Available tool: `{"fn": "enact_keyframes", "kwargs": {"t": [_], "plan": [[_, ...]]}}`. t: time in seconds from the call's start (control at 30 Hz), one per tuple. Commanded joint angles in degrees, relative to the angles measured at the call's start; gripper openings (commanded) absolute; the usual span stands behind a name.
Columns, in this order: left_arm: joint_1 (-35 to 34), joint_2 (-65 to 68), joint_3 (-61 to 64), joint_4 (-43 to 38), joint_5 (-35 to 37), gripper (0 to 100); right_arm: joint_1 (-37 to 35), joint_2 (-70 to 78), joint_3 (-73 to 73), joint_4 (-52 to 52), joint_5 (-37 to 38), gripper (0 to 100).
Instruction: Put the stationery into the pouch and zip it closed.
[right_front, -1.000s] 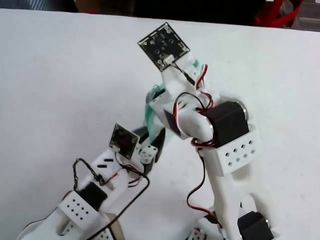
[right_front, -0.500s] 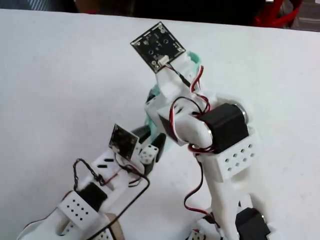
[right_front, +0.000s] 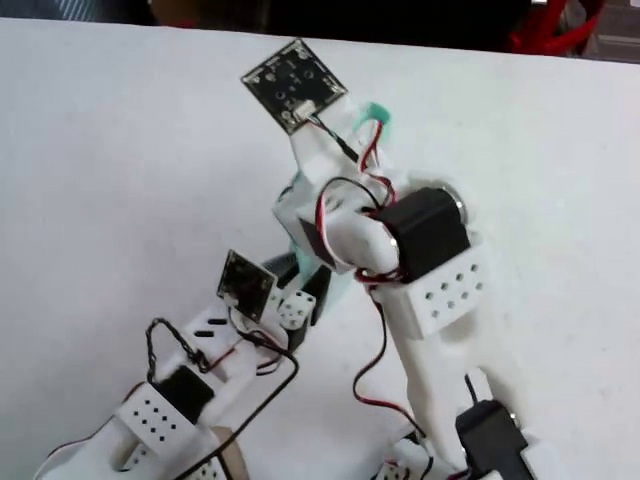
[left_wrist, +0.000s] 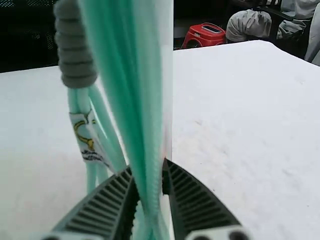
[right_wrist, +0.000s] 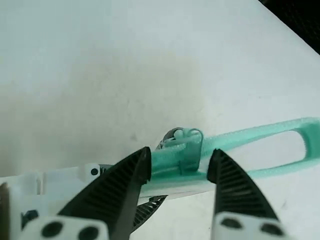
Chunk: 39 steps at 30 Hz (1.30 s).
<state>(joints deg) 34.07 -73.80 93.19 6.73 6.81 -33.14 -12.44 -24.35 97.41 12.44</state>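
1. The left gripper (left_wrist: 149, 171) has its dark grey ridged fingers (left_wrist: 116, 200) pressed together on a fold of the mint-green fabric pouch (left_wrist: 137, 90). The fold rises upright between them (no gap shows on either side of the fabric).
2. Just beside the clamped fold hang thin mint cords, threaded through a grey ribbed cord bead (left_wrist: 75, 50). A small white printed label (left_wrist: 86, 142) sits lower on those cords.
3. The right gripper (right_wrist: 180, 152) holds its black ridged fingers (right_wrist: 117, 187) spread apart, one on each side of the mint-green zipper slider (right_wrist: 186, 146). Neither finger can be seen touching the slider.
4. From the slider, the pouch's mint-green loop handle (right_wrist: 260, 131) extends over the white worktop (right_wrist: 100, 60). It runs away from the white body of the left arm's gripper (right_wrist: 45, 182), which is near the slider's other side.
5. In the high view the left arm (right_front: 170, 400) extends from the near-left corner towards the middle of the worktop.
6. The larger right arm (right_front: 430, 300) leans in from the near-right side, with its square black camera board (right_front: 293, 83) uppermost.
7. The pouch sits between the two arms near the middle of the worktop, mostly covered by the right arm. A sliver of mint fabric (right_front: 377, 113) shows just beside that arm's wrist.
8. Beyond the far edge of the worktop, a red plastic stool (left_wrist: 205, 34) stands in the darker room behind.
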Motion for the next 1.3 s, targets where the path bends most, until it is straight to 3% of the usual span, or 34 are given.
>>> {"fn": "enact_keyframes", "kwargs": {"t": [0.0,0.17,0.3,0.6,0.83,1.27], "plan": [[0.9,-0.4,-0.6,-2.1,0.0,2,2.9,1.5,-0.2,-0.1,0.9,11.5],[0.9,-0.4,-0.6,-2.2,0.0,2,2.9,2.0,-0.1,-0.1,10.9,7.0],[0.9,-0.4,-0.6,-2.2,0.0,2,2.9,1.8,-0.1,0.0,13.6,1.5],[0.9,-0.4,-0.6,-2.1,0.0,2,3.5,1.4,-0.2,-1.6,13.4,1.9],[0.7,-0.4,-0.6,-2.1,0.0,2,11.6,1.5,-0.1,-6.8,9.0,1.9],[0.7,-0.1,-0.6,-2.0,0.0,2,17.6,1.8,0.0,-8.8,8.8,1.9]]}}
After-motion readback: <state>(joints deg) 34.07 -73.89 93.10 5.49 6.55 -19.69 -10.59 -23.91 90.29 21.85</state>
